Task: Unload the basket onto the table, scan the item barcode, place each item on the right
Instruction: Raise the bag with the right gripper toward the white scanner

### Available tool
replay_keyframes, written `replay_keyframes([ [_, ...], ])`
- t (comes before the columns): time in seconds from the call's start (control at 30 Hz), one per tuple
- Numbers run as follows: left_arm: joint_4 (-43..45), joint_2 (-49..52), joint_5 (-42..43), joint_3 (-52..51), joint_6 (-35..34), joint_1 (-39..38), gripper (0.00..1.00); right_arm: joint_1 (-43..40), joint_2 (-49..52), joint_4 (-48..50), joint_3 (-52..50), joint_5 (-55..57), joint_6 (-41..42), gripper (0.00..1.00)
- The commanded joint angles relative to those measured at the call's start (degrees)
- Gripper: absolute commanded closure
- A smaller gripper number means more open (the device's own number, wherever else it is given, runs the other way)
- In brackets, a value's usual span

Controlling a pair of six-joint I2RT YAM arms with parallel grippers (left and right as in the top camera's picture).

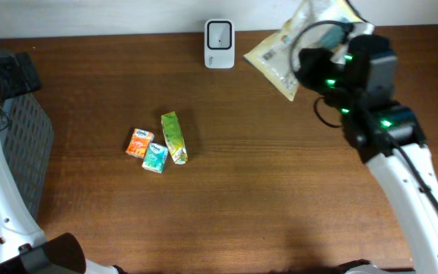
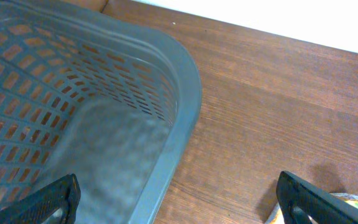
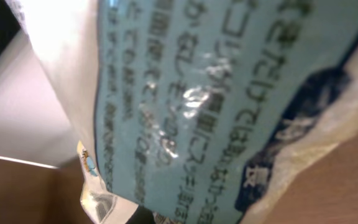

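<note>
Yellow crinkly plastic packet (image 1: 277,52) clenched in right pincer (image 1: 312,67), held above brown wooden worktop (image 1: 280,190) just right of small white scanner (image 1: 220,34), presumably to present its barcode. Left pincer (image 2: 179,202) released, parked over grey slotted plastic basket (image 2: 188,106).

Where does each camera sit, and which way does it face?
Overhead: above the table, looking down on scanner, cartons, basket; both arms show.
Left wrist: on the left gripper, facing down into the basket; open fingertips show.
Right wrist: against the held packet's blue print; no fingers show.
Shared: overhead and right wrist both see the packet.
</note>
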Motion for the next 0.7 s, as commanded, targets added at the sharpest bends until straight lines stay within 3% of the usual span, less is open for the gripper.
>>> replay_keyframes([
  [0.0,0.1,-0.3,-0.2,0.7,0.5,0.2,0.01,7.0,5.9,-1.9,10.8,19.2,-13.1,0.96],
  [0.07,0.1,-0.3,-0.2,0.7,0.5,0.2,0.01,11.5,13.1,-2.3,18.3,30.7,-22.0,0.96],
  [0.13,0.1,-0.3,-0.2,0.7,0.5,0.2,0.01,14.6,21.2,3.2,23.1,41.0,-33.2,0.96],
  [0.23,0.1,-0.3,-0.2,0.7,0.5,0.2,0.01,17.7,31.7,23.4,23.2,45.7,-57.8,0.96],
  [0.33,0.1,-0.3,-0.2,0.7,0.5,0.2,0.01,19.0,40.3,41.1,23.2,48.7,-75.5,0.96],
  [0.37,0.1,-0.3,-0.2,0.7,0.5,0.2,0.01,19.1,44.9,50.1,23.2,48.8,-87.8,0.96],
  [0.47,0.1,-0.3,-0.2,0.7,0.5,0.2,0.01,19.1,51.3,62.5,23.2,48.1,-107.6,0.96],
  [0.53,0.1,-0.3,-0.2,0.7,0.6,0.2,0.01,18.7,55.0,66.8,23.2,43.8,-114.5,0.96],
  [0.67,0.1,-0.3,-0.2,0.7,0.5,0.2,0.01,16.8,58.5,66.7,23.2,34.1,-120.3,0.96],
])
